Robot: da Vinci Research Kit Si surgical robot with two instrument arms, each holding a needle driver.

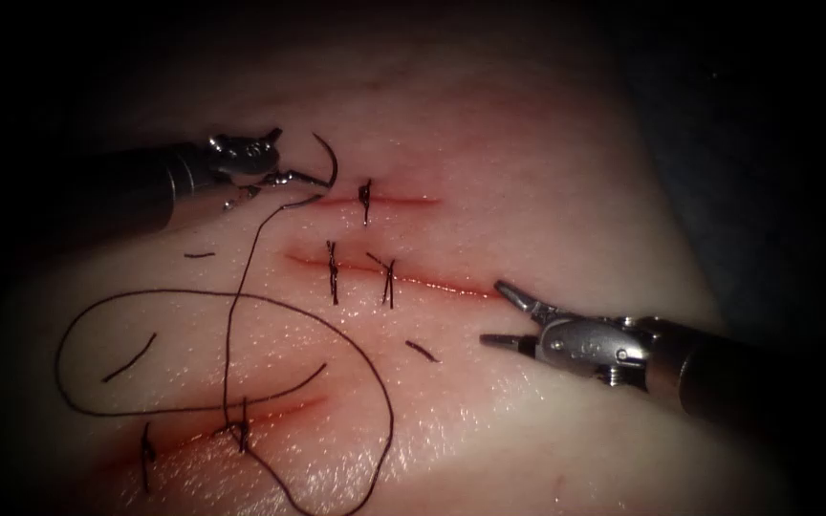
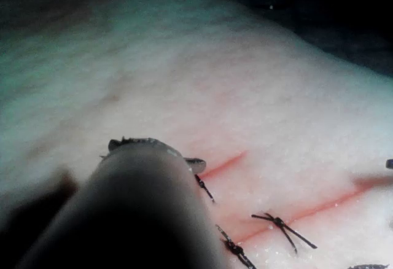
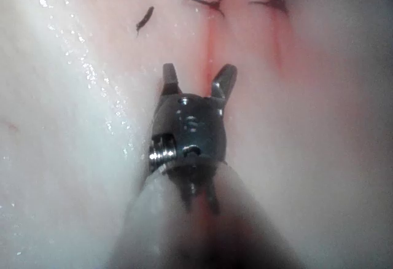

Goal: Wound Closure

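The pale, shiny, wet tissue [image 1: 489, 162] looked soft and bumpy, like damp dough. It had three thin red cuts. The top cut [image 1: 384, 201] was short and had one dark stitch [image 1: 366, 201] across it. The middle cut [image 1: 413, 279] was longer and had two knotted stitches across it. The bottom cut [image 1: 241, 425] had red fluid [image 1: 193, 435] along it and two stitches.

The left silver metal tool [image 1: 284, 179] came in from the left, just past the left end of the top cut. Its jaws were open, with the lower one by the thin, dark, curved needle [image 1: 329, 164], near the needle's lower end. The needle bent up like a little hook, lying on the tissue and not in it.

The long dark thread [image 1: 241, 287] ran from the needle down across the tissue. It made a big loose loop on the left side and swung around below the bottom cut. Small cut bits of thread [image 1: 423, 352] lay here and there on the tissue.

The right silver metal tool [image 1: 504, 313] sat by the right end of the middle cut. Its two short jaws stood wide apart in a V shape and held nothing. In the right wrist view, that tool [image 3: 198, 80] hung with the red line of the cut between its jaws.
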